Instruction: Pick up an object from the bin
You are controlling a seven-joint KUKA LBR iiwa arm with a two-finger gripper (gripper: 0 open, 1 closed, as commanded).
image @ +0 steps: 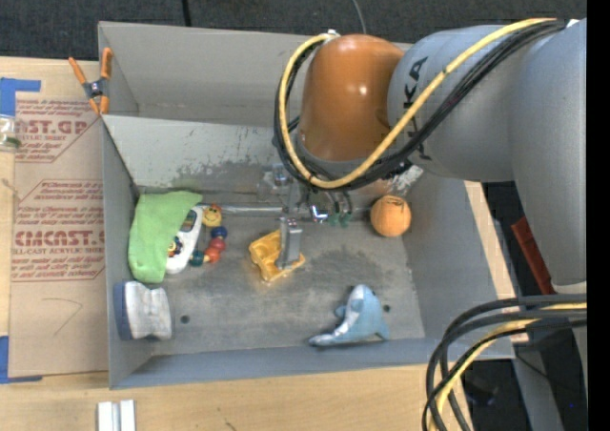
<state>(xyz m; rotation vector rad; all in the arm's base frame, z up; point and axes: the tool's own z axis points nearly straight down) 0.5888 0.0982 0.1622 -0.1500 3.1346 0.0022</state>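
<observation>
Gripper [290, 244] low in the middle of the grey bin [191, 86], down against the small yellow lumpy thing [269, 257] lying there. Looks like contact on its right edge, hard to be sure. Open or closed: can't tell from this angle. Orange ball [390, 216] near, to the right. Blue-grey shark-like toy [355, 320] toward the front wall. Green cloth [157, 229] and white toy with coloured beads [191, 240] close together at left.
</observation>
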